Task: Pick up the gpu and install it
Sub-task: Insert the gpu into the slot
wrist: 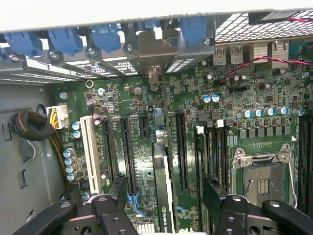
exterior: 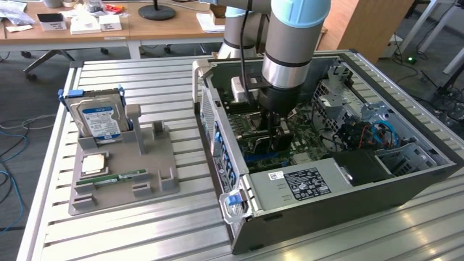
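arm [exterior: 290, 49] is reaching straight down into the open computer case [exterior: 326, 217], which is lying on its side on the slatted metal table [exterior: 145, 234], toward 3 o'clock in the exterior view. its gripper [exterior: 279, 142] is hanging low over the green motherboard [wrist: 146, 112], about the middle of the case.

in the wrist view the two black fingers [wrist: 119, 188] are standing spread apart, one on each side of the gpu [wrist: 163, 196]. bare board is showing between each finger and the card, so the hand is pinching nothing that i can see. the gpu is standing on edge among the long black expansion slots [wrist: 182, 147], its thin side facing the camera and one end pointing toward the row of blue latches [wrist: 63, 39] along the case's rear wall. whether it is sitting fully down in a slot, i cannot tell. a metal-framed cpu socket [wrist: 264, 181] is lying near the slots, beyond one finger.

in the exterior view the labelled power supply [exterior: 305, 182] is sitting at 5 o'clock from the gripper. at 9 o'clock, well apart from the case, a grey tray [exterior: 156, 187] is resting on the table. a hard drive [exterior: 101, 117] with a blue label is standing upright at the tray's 11 o'clock corner, and a ram stick [exterior: 119, 178] is lying flat nearer its 6 o'clock edge.
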You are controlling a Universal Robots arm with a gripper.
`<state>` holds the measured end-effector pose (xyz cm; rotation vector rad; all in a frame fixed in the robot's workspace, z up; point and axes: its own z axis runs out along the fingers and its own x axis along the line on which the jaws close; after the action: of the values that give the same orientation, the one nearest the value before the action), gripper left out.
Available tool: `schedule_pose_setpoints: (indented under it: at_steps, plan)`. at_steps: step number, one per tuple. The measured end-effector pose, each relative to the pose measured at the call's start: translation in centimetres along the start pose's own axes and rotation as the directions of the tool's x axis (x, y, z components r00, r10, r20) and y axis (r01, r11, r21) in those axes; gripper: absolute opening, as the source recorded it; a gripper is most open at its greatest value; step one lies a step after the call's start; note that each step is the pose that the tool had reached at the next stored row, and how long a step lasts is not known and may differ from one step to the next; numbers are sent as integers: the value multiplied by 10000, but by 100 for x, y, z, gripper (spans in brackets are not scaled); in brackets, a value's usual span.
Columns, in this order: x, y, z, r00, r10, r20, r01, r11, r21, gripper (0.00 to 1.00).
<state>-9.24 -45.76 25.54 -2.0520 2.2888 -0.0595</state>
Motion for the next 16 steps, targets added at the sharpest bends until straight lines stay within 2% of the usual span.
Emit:
schedule_pose_setpoints:
  at_steps: [9, 12, 13, 16]
  plan:
    - [0, 0, 0, 10000, 0, 0, 0, 10000, 0, 72]
    - [0, 0, 0, 10000, 0, 0, 0, 10000, 0, 54]
    - [0, 0, 0, 10000, 0, 0, 0, 10000, 0, 54]
    - [0, 0, 0, 10000, 0, 0, 0, 10000, 0, 42]
